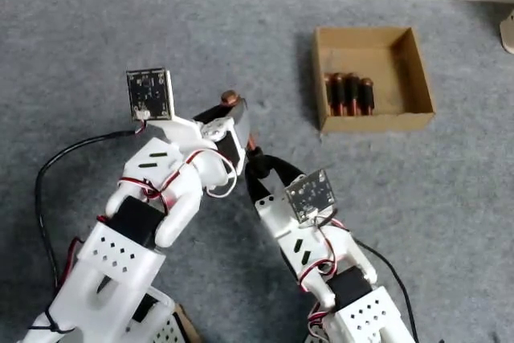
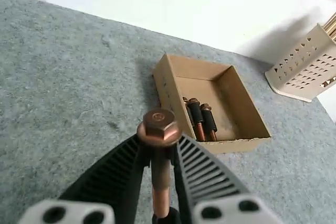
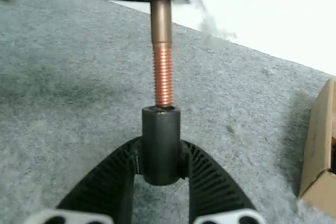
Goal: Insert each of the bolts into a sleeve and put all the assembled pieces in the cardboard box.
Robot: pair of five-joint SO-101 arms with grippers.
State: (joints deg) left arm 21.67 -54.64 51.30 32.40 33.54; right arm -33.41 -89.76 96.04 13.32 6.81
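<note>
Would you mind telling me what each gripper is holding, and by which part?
Left gripper clamps the bolt by its shank; right gripper grips the sleeve around its body.

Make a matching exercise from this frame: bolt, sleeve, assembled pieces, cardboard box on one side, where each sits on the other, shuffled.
Things:
1. bolt
2. sleeve
3. assembled pieces
4. cardboard box

Places:
A. held by the right gripper
B. lying side by side inside the box
C. held by the left gripper
D. resting on the grey table surface, open side up

Pairs: 1-C, 2-A, 3-B, 4-D
</note>
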